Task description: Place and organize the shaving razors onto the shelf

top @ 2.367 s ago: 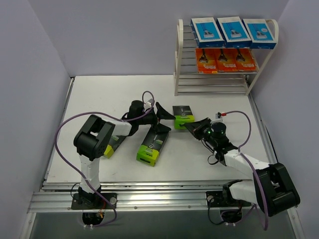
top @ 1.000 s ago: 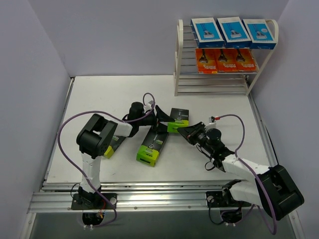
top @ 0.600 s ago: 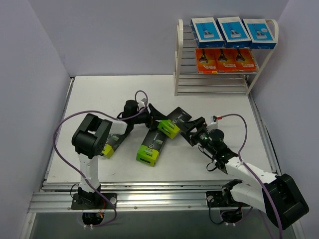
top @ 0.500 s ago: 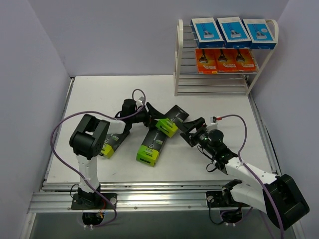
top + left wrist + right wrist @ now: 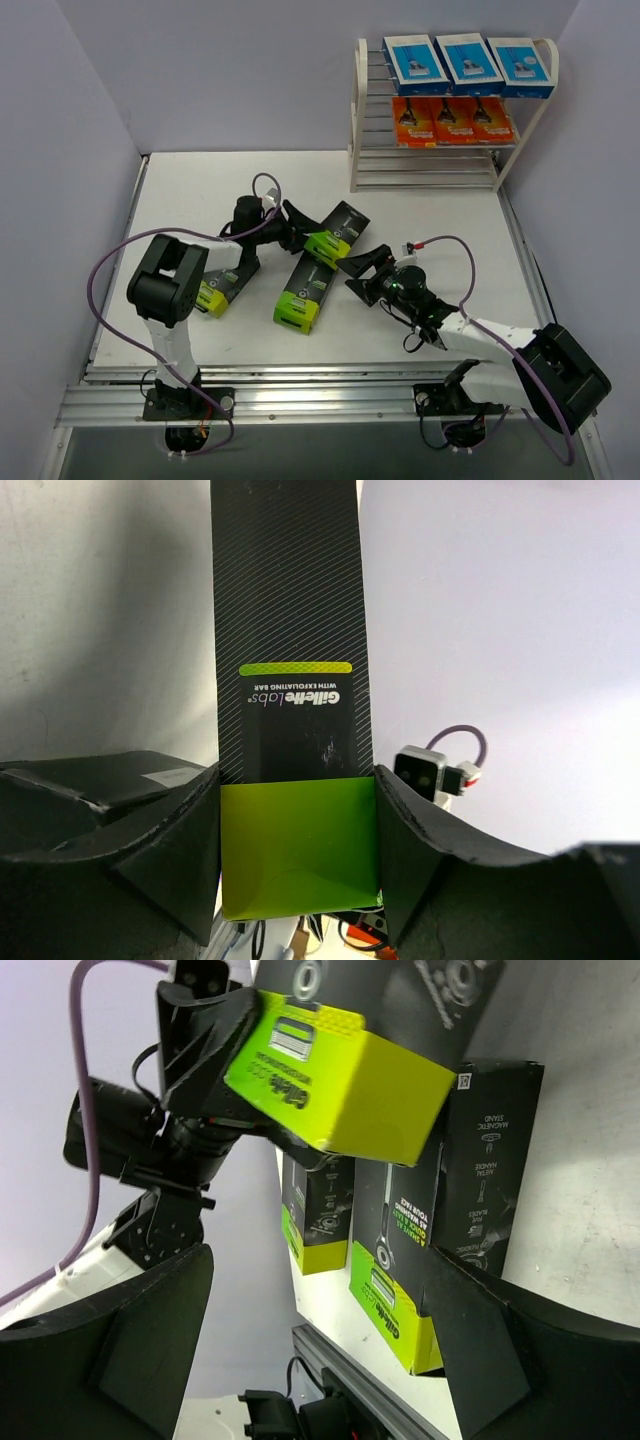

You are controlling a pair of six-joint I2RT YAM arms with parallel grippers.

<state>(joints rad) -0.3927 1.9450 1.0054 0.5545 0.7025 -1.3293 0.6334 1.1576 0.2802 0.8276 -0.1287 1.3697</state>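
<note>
Left gripper (image 5: 308, 236) clamps a black pack (image 5: 338, 224) by its lime end, off the table (image 5: 200, 190). Right gripper (image 5: 357, 277), spread and empty, sits just beside it (two other black packs (image 5: 305, 290) lie nearby). Shelf (image 5: 430, 168) well apart.

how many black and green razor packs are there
3 black-and-lime razor packs: one held by the left gripper, one flat on the table, one partly under the left arm. None on the shelf; none seems hidden.

Three blue packs (image 5: 470, 62) fill the top tier of the one shelf (image 5: 356, 120), and three orange packs (image 5: 452, 120) the tier below. Three black packs (image 5: 308, 290) are off the shelf, in front of it.
</note>
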